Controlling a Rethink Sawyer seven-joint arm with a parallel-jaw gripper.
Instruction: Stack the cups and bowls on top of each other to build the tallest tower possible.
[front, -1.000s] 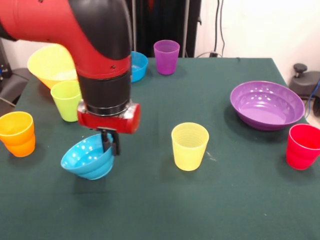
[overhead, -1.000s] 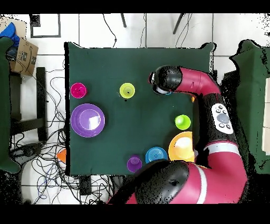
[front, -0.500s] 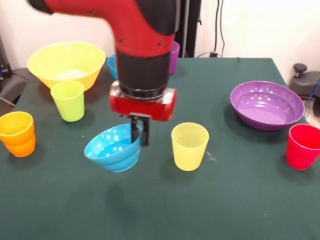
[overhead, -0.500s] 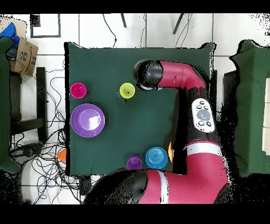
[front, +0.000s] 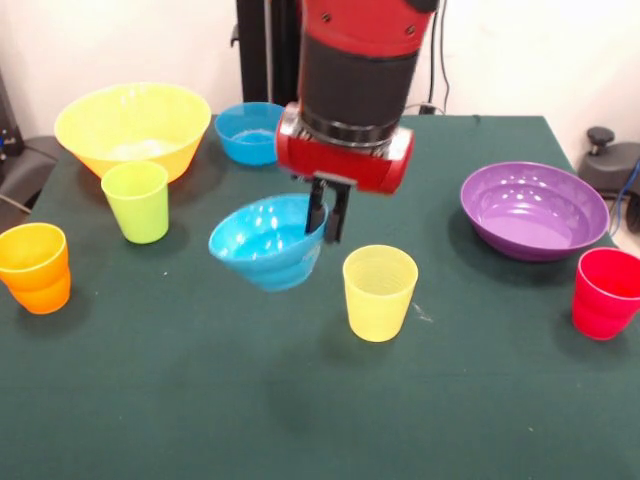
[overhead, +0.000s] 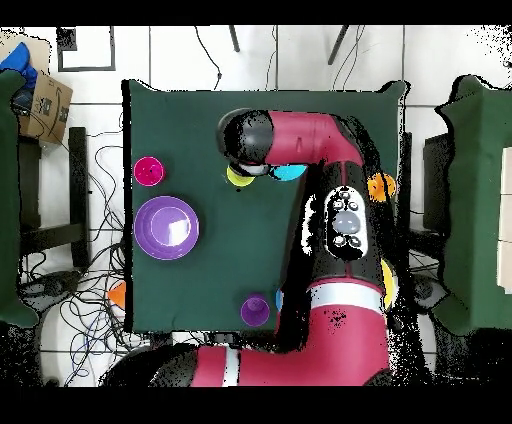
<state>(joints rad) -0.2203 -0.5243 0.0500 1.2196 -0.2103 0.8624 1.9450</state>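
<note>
My gripper (front: 324, 232) is shut on the rim of a small blue bowl (front: 262, 250), which hangs tilted above the table. Just right of it and lower stands the yellow cup (front: 380, 292), upright, its mouth open; the bowl is not touching it. In the overhead view the arm covers the gripper, and only slivers of the blue bowl (overhead: 291, 172) and the yellow cup (overhead: 238, 178) show. No tower is in view.
A lime green cup (front: 135, 200), an orange cup (front: 35, 267) and a large yellow bowl (front: 130, 125) stand at the left. A second blue bowl (front: 248, 130) is behind. A purple bowl (front: 533, 210) and a red cup (front: 605, 292) are at the right. A purple cup (overhead: 254, 310) shows only from overhead.
The arm has carried the blue bowl rightward in the front view and lifted it higher, from near the orange and green cups to beside the yellow cup.
</note>
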